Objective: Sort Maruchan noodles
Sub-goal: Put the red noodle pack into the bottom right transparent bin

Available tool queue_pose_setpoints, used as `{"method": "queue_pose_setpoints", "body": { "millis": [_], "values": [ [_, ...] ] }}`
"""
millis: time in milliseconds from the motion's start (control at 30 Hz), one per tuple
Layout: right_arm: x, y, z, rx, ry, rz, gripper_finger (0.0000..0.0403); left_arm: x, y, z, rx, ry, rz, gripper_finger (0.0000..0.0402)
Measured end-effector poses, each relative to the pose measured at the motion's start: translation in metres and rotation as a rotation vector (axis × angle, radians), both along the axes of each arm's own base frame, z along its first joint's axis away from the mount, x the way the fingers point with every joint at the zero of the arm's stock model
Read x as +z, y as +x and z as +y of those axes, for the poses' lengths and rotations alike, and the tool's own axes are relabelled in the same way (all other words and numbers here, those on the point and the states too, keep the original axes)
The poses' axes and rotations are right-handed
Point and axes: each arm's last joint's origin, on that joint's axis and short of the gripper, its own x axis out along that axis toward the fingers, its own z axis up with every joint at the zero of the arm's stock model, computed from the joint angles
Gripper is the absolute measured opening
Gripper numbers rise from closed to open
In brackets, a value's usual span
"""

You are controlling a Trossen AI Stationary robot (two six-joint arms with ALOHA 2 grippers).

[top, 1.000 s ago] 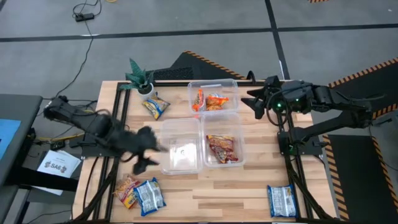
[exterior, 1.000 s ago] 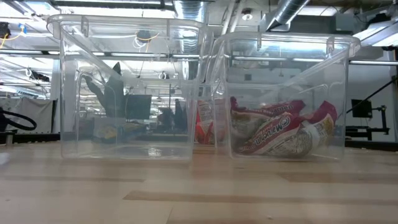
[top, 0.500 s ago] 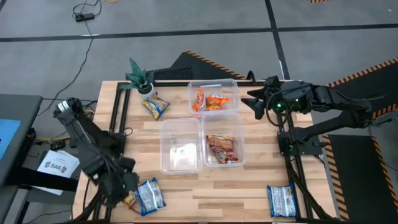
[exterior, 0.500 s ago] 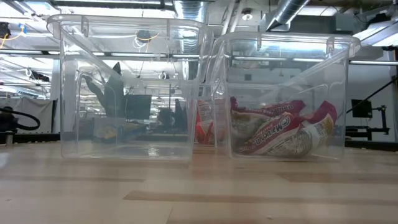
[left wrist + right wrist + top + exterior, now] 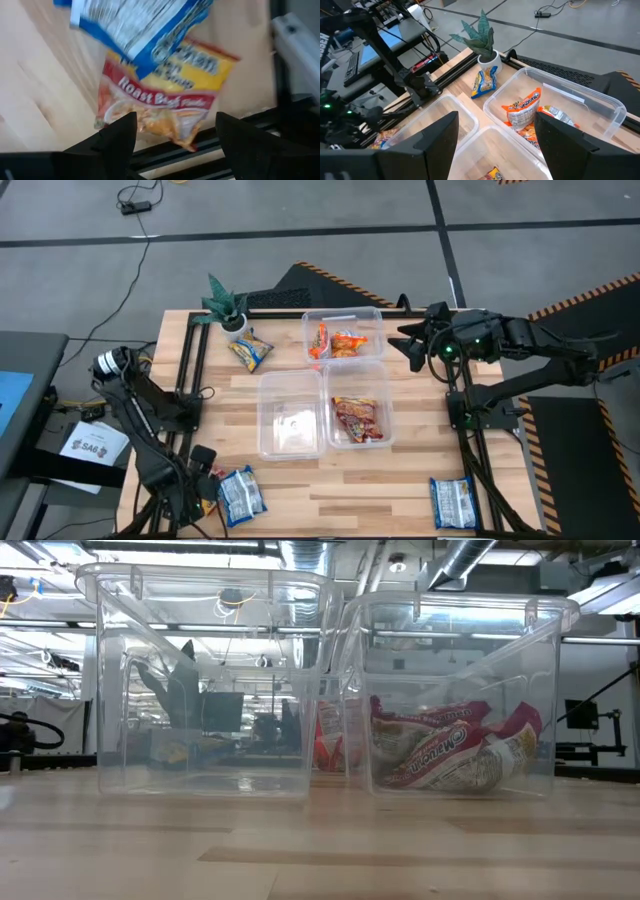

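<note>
While open, left gripper [image 5: 172,137] over orange packet [image 5: 165,102], blue packet [image 5: 142,22] overlapping

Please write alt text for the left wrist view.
The left gripper, fingers open, points at an orange-yellow crinkly Roast Beef ramen packet lying on the wooden table, with a blue-and-white ramen packet overlapping it.

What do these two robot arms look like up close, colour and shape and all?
Both are dark, nearly black, built from jointed tube-like segments. The left arm has a pale round cap at one joint and black cables beside it. The right arm shows a small green light near its wrist. Each pincer ends in two flat, dark, blunt fingers.
</note>
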Motion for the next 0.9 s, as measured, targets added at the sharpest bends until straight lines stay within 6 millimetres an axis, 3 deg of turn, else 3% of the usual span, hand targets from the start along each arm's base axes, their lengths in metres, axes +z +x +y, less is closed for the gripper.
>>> {"method": "queue_pose_setpoints", "body": {
  "millis": [400,733,800,900],
  "values": [
    [0.000,0.000,0.000,-0.001,0.002,-0.001,0.0282,-0.041,-0.010,0.020,-0.121,0.095,-0.029,0.0256],
    [0.000,0.000,0.000,-0.014,0.028,-0.012,0.0282,-0.064,-0.014,0.026,-0.131,0.039,-0.029,0.0251],
    [0.000,0.000,0.000,-0.014,0.028,-0.011,0.0282,-0.065,-0.013,0.027,-0.129,0.043,-0.034,0.0229],
    [0.000,0.000,0.000,-0.015,0.028,-0.011,0.0282,-0.065,-0.012,0.027,-0.109,0.042,-0.034,0.0149]
  ]
}}
